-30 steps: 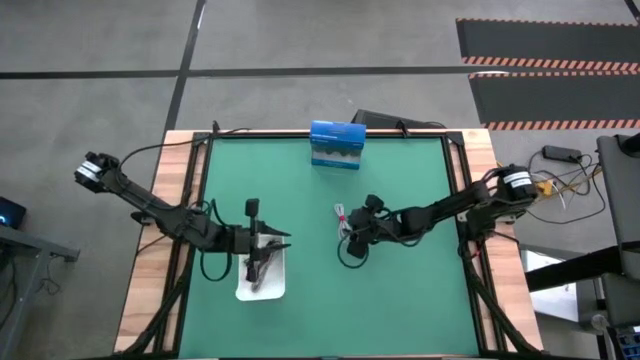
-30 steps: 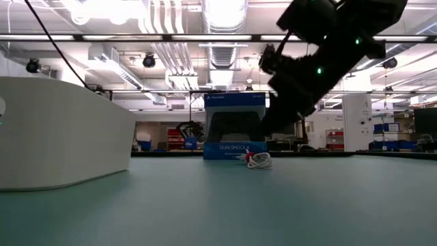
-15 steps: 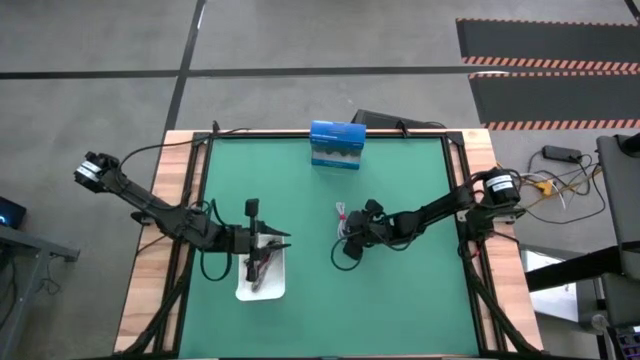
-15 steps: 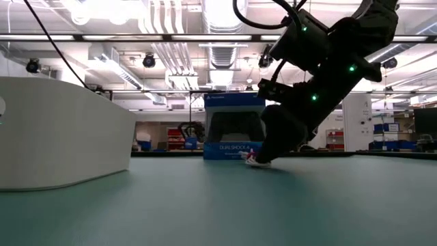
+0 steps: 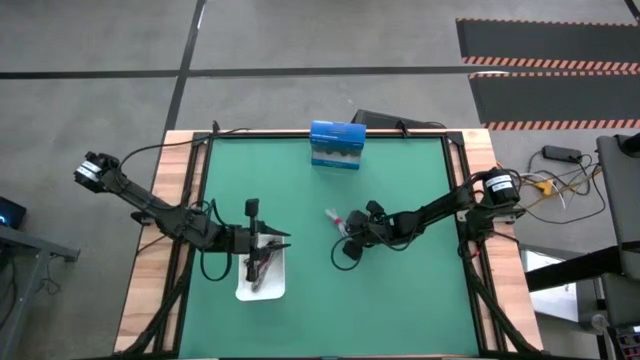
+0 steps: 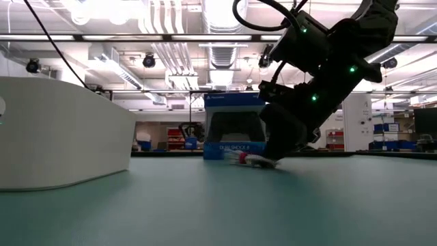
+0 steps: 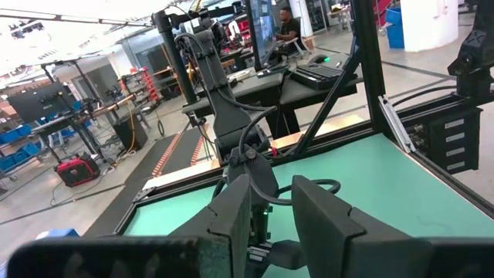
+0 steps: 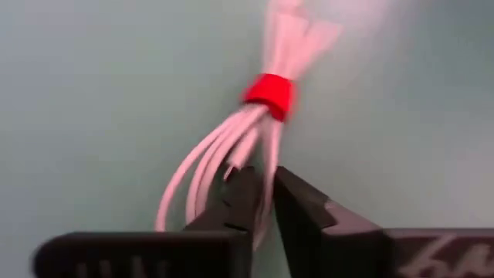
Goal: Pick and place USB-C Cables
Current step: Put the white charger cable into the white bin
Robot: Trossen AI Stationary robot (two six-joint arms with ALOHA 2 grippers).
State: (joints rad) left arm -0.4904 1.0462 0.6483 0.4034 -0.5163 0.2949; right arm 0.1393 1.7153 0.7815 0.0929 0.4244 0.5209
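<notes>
1 white cable bundle (image 8: 231, 154), red band, pinched in right gripper (image 8: 264, 202) mid-mat. 1 white tray (image 5: 262, 286) under left gripper (image 5: 262, 254), finger state unclear. 1 blue box (image 5: 336, 145).

Readable text shows only on the blue box (image 6: 235, 127), which stands on the green table (image 6: 218, 205) just behind the right gripper (image 6: 273, 156) in the low view. A white line of print runs along the box's lower front, a little blurred; its visible letters read "DUALSHOCK 4". A small white logo line sits on the box's top band, too small to read. In the high view the same box (image 5: 336, 144) lies well beyond the gripper (image 5: 347, 232), with no legible print. No other text can be read.
</notes>
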